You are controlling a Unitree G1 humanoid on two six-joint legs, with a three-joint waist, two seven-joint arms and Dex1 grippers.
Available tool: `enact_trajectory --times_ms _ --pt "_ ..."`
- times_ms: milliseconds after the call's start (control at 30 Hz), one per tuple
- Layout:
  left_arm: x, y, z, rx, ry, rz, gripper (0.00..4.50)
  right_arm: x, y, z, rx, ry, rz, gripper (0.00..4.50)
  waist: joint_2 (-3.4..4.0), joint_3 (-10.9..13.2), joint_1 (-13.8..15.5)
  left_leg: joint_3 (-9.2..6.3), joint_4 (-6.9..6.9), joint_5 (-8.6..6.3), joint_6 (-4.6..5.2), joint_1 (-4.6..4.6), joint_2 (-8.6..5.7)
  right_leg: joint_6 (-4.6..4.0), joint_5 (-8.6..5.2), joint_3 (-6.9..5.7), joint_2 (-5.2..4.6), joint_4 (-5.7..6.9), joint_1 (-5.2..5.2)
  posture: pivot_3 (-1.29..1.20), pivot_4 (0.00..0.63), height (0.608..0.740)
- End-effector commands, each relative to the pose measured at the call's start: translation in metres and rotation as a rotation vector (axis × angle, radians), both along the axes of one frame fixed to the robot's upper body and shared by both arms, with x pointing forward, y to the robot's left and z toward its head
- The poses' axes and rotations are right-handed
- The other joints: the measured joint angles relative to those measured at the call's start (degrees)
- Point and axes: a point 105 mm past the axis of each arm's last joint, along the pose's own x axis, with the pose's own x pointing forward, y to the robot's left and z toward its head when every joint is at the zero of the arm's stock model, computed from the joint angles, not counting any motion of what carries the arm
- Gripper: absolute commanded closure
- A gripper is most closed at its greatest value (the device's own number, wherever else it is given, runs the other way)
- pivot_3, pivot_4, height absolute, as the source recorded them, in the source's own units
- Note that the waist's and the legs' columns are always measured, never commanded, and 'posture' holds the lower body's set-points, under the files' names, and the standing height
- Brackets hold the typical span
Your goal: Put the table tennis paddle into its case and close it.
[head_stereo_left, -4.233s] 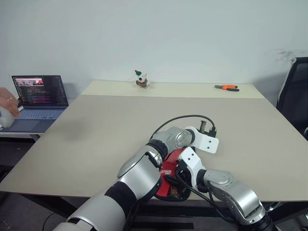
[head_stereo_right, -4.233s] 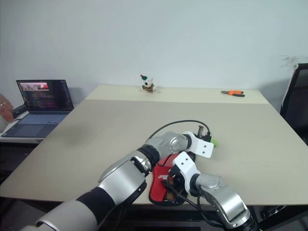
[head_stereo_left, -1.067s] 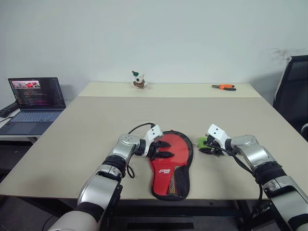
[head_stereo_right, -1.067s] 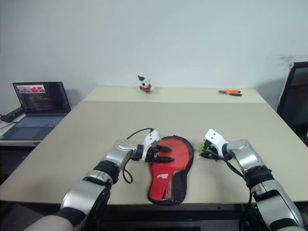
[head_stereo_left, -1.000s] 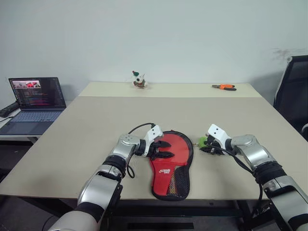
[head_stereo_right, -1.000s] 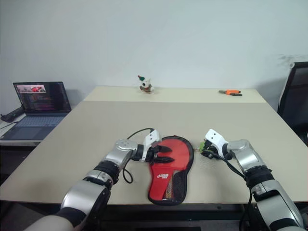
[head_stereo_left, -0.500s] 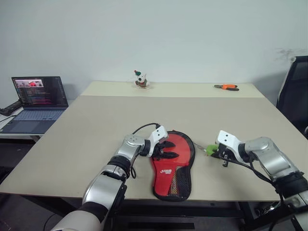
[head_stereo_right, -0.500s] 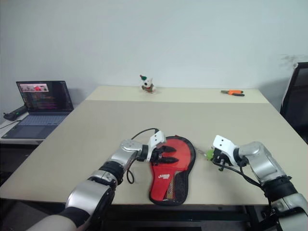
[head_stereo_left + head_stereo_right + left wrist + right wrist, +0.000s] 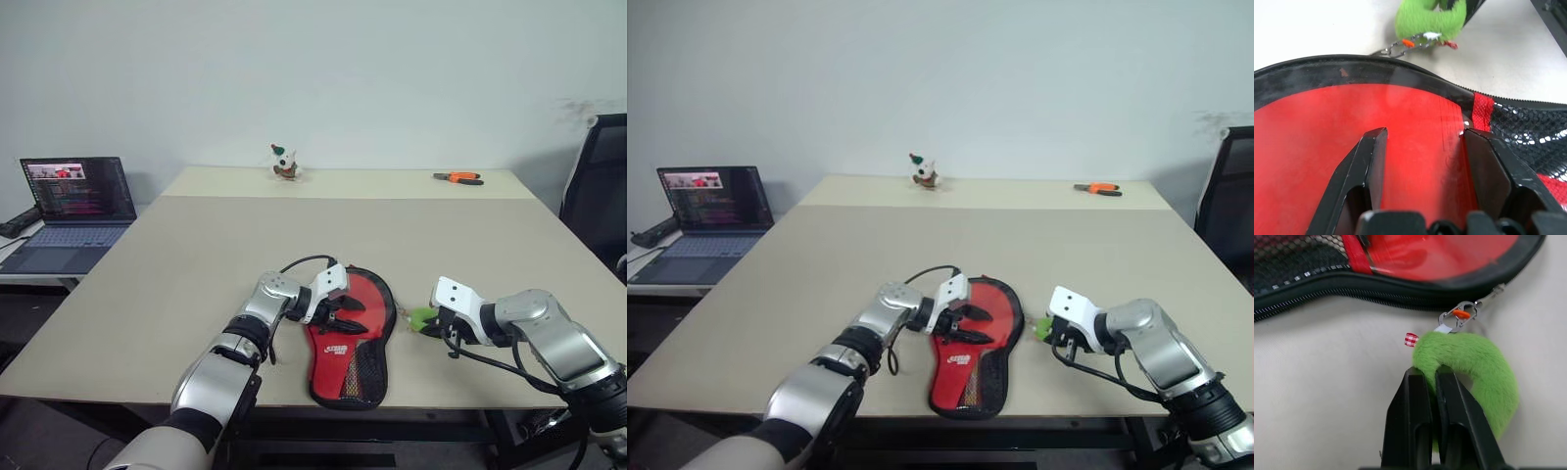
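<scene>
Laptop (image 9: 73,211), toy (image 9: 284,163), pliers (image 9: 458,177) far from case (image 9: 349,333)

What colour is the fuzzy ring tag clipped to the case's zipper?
Lime green; the ring tag shows best in the right wrist view, gripped by the right hand.

Setting: office or lab-type workroom.
A large beige table (image 9: 196,255) stood against a plain pale wall (image 9: 343,78). An open laptop (image 9: 69,201) sat on a side desk, a black office chair (image 9: 596,186) stood at the right, and orange-handled pliers (image 9: 458,177) and a small figurine (image 9: 284,163) lay at the table's far edge.
</scene>
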Motion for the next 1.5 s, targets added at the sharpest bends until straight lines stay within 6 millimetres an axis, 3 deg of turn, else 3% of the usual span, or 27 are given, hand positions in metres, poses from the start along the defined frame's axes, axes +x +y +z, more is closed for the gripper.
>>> enact_trajectory --times_ms 33,267,833,1100,1267,1500 --pt "-0.003 0.023 -0.029 0.12 0.069 0.061 1.79 -0.001 0.003 0.007 0.018 -0.025 0.009 4.45 0.0 0.0 -0.09 0.02 -0.01 0.0 0.0 0.03 0.01 0.0 0.0 0.03 0.01 0.01 0.01 0.0 0.15 0.74" --pt "-0.007 0.038 -0.043 0.179 0.046 0.066 1.79 -0.01 0.001 0.004 0.021 0.006 0.019 4.45 0.01 -0.03 -0.1 0.02 -0.03 0.0 0.0 0.46 0.05 0.26 -0.16 0.03 0.05 0.01 0.42 0.0 0.15 0.74" --pt "-0.018 0.036 -0.061 0.236 0.082 0.023 1.79 -0.047 0.013 0.001 0.033 0.083 0.106 4.45 -0.09 -0.61 -0.02 -0.06 -0.05 -0.02 0.0 0.73 0.06 0.29 -0.19 -0.04 0.03 -0.08 0.77 0.0 0.15 0.74" --pt "-0.022 0.029 -0.068 0.184 0.138 0.056 1.79 -0.083 0.015 -0.001 0.057 0.185 0.169 4.45 -0.05 -0.84 0.2 -0.09 -0.08 -0.04 0.03 0.71 0.05 0.29 -0.2 -0.06 0.01 -0.19 0.82 0.0 0.15 0.74" --pt "-0.023 0.021 -0.069 0.098 0.195 0.104 1.79 -0.094 0.022 -0.006 0.074 0.209 0.185 4.45 -0.01 -1.01 0.54 -0.21 -0.09 -0.09 0.07 0.65 0.02 0.32 -0.22 -0.23 -0.04 -0.43 0.94 0.0 0.15 0.74" --pt "-0.028 0.027 -0.082 0.095 0.234 0.152 1.79 -0.115 0.023 -0.007 0.084 0.276 0.232 4.45 0.15 -1.33 0.75 -0.28 -0.09 -0.13 0.12 0.59 0.0 0.34 -0.23 -0.35 -0.08 -0.56 0.98 0.0 0.15 0.74"
